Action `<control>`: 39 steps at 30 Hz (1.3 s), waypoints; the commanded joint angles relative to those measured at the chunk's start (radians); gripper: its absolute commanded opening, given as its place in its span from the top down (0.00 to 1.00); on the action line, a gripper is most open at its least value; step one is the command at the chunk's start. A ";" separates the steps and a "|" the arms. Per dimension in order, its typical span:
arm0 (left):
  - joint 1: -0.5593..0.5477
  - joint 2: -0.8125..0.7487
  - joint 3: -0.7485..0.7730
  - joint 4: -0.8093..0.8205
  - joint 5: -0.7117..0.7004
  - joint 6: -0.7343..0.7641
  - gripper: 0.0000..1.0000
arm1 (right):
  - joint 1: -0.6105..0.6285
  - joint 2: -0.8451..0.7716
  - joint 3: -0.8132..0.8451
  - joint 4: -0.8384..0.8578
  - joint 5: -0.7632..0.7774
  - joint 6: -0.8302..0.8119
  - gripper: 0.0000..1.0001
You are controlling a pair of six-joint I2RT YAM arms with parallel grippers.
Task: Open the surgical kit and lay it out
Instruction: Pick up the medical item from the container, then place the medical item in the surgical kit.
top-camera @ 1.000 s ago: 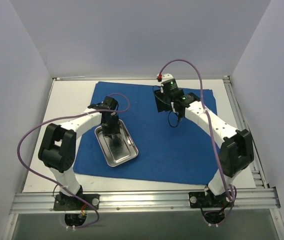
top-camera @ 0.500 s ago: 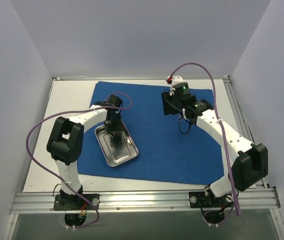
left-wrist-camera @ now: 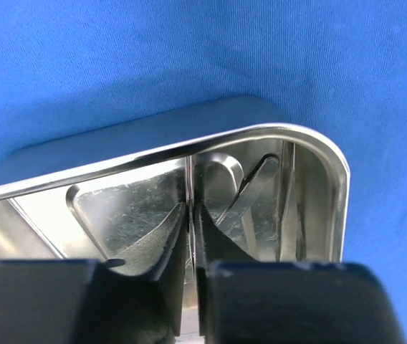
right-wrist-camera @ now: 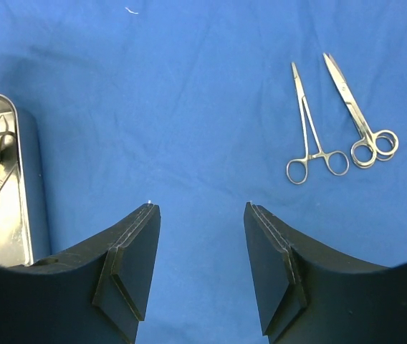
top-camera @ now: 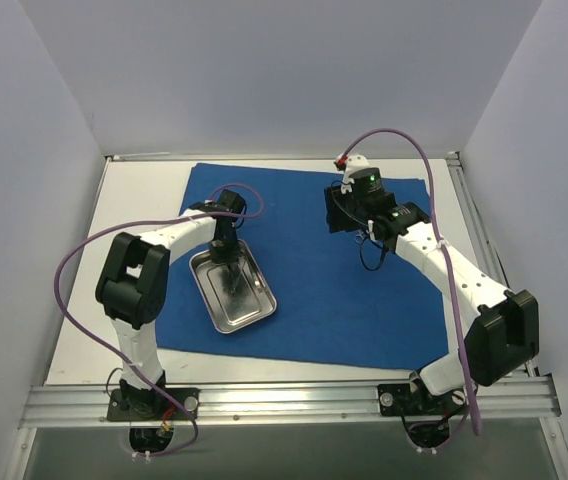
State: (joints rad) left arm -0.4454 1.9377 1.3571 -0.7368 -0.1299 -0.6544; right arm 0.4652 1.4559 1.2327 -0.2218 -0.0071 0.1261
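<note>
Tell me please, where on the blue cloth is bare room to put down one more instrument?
The widest bare patch of blue cloth lies between the steel tray and the two ring-handled instruments, below the open right hand. The cloth's near strip is bare too. Crowded: the tray, with the left hand inside.

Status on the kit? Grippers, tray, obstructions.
Left gripper nearly closed inside steel tray, grip unclear. Right gripper open, empty, above blue cloth. Scissors and forceps lie on cloth. Nothing blocking.
</note>
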 commanded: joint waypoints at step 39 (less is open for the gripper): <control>0.027 -0.712 -0.328 0.787 0.854 0.070 0.98 | 0.105 0.023 -0.236 0.855 -0.996 0.445 0.56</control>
State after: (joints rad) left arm -0.4286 1.2652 1.0283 -0.1249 0.6384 -0.5240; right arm 0.5587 1.5410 0.9966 0.5190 -0.9565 0.5358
